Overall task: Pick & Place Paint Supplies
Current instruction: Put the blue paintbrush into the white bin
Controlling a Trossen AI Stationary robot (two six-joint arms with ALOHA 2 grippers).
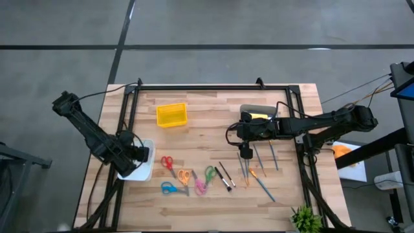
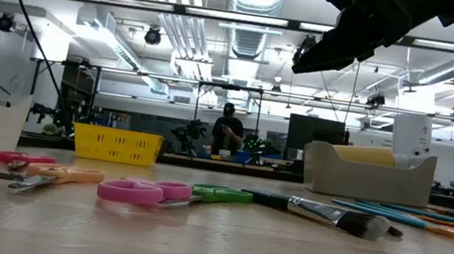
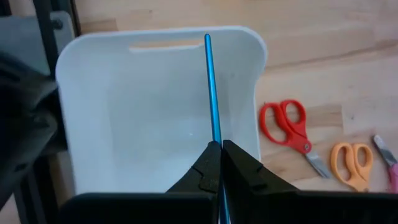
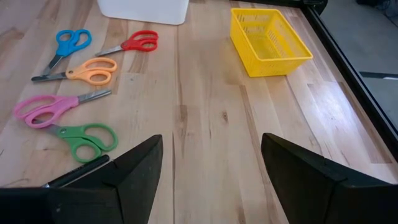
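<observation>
I see a thin teal-shafted brush (image 3: 211,93) slanting over the white bin (image 3: 93,112), pinched partway along its length. The other brushes and pens (image 1: 259,169), grey, orange and teal, lie loosely side by side on the table's right half.

Five pairs of scissors sit toward the front edge of the wooden bench (image 1: 207,129): red (image 1: 167,162), orange (image 1: 184,175), blue (image 1: 168,188), pink (image 1: 200,186) and green (image 1: 209,173). There's a yellow basket (image 1: 171,115) nearer the back edge, a white bin (image 1: 143,165) at the left edge, a grey tray (image 1: 259,110) toward the back right, and a small green plant (image 1: 306,219) at the front right corner.
</observation>
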